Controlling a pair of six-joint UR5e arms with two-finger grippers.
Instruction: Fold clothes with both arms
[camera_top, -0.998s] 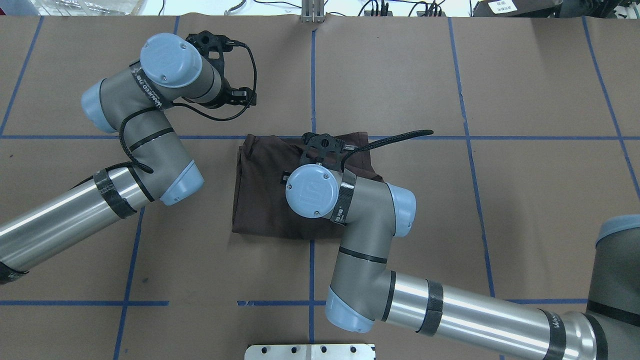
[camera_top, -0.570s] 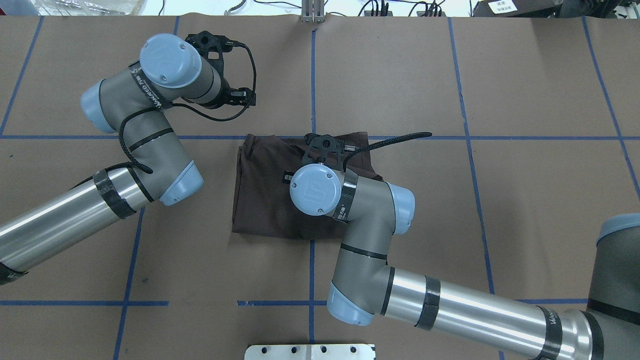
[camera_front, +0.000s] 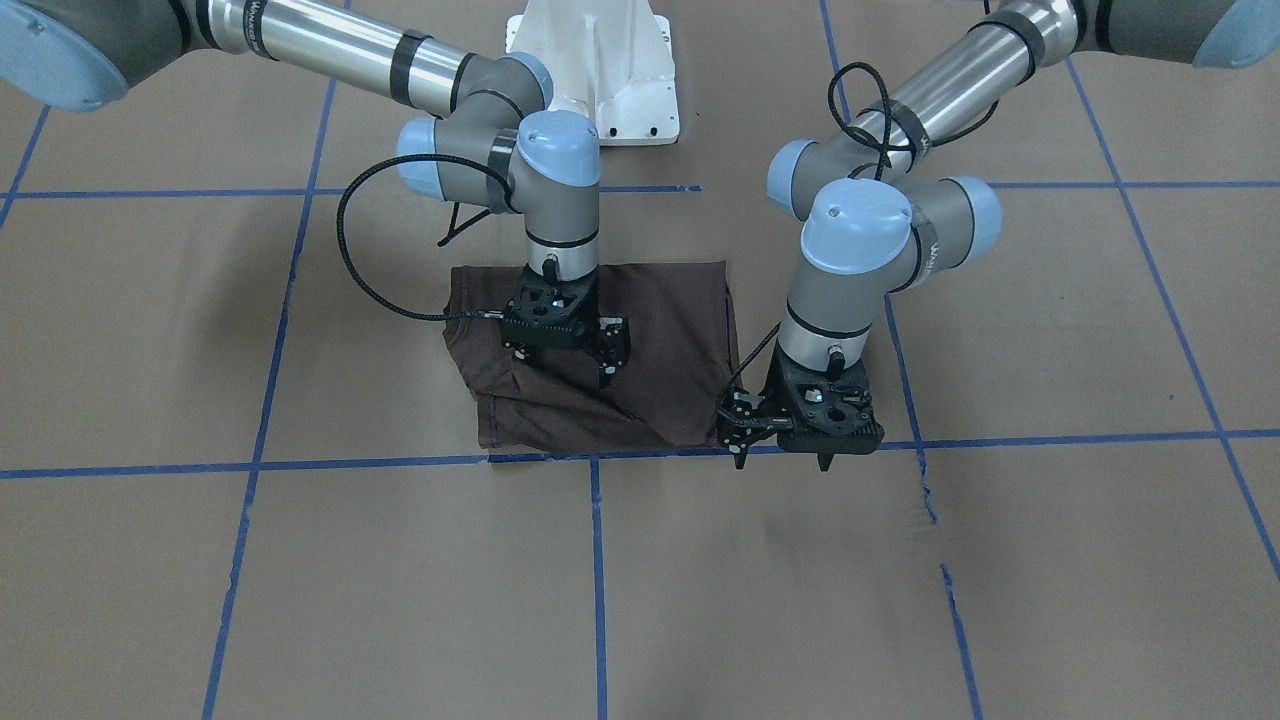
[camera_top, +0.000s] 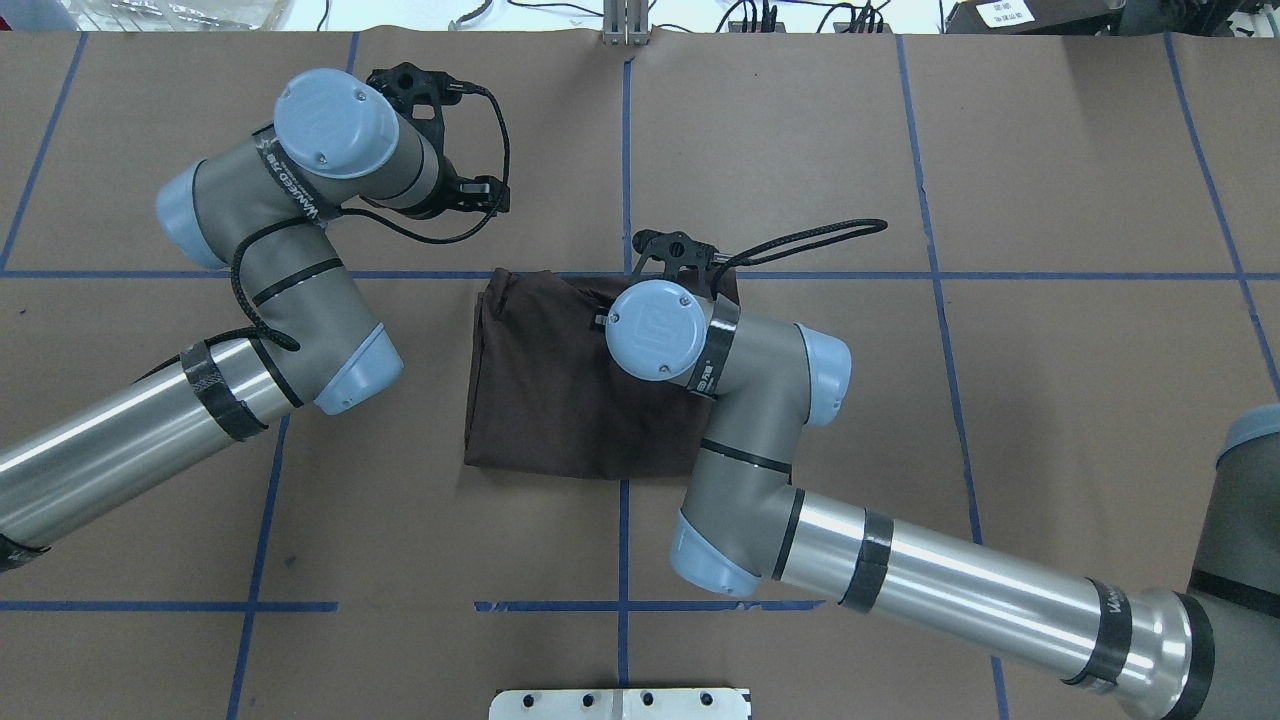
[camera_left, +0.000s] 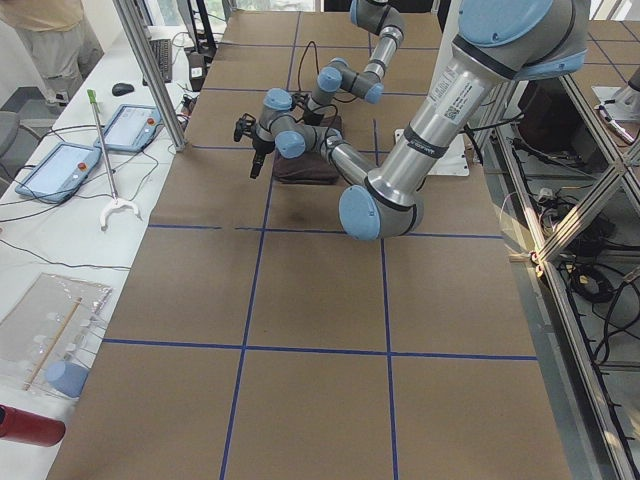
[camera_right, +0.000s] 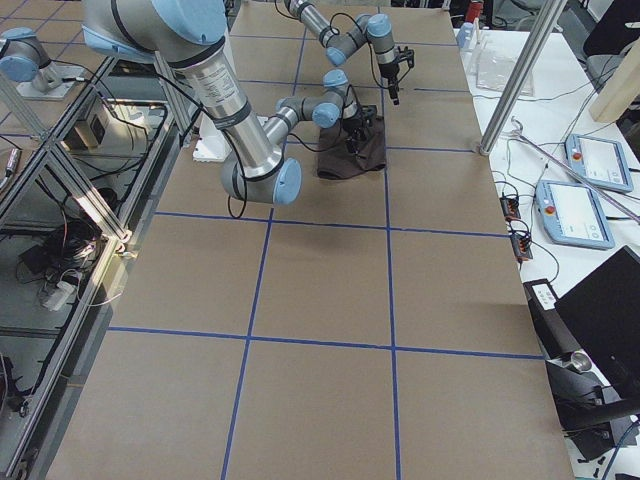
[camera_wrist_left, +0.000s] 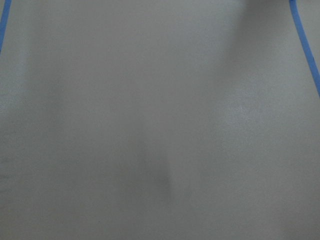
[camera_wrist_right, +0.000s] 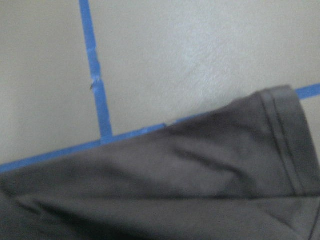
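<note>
When viewed from across the table, shows the T-shirt (camera_front: 670, 310) folded into a rough rectangle on the brown paper (camera_front: 300, 580), near edge lying just along a blue tape line (camera_front: 350, 465). Shows the right gripper (camera_front: 566, 366) pointing down above the cloth, fingers spread and holding nothing, and the left gripper (camera_front: 782, 462) near the shirt's corner over the tape line, likewise spread wide with nothing between the fingers. Places the white pedestal (camera_front: 600, 60) at the top, beyond the shirt. From overhead, puts the shirt at the table's centre, partly covered by the right arm (camera_top: 930, 590), with only a bit of the right gripper's black body peeking past the wrist at the shirt's far edge. Hides most of the left gripper behind the wrist of the left arm (camera_top: 110, 440), off the shirt's far left corner. From the left end, gives the left gripper hanging above the paper close by the shirt, too small to judge more. From the right end, sets the right gripper over the dark bundle and the left one beyond it. Through the left wrist camera, offers only bare paper and tape strips at the upper corners. Through the right wrist camera, catches a hemmed edge of the shirt lying flat along a tape line where another strip meets it.
</note>
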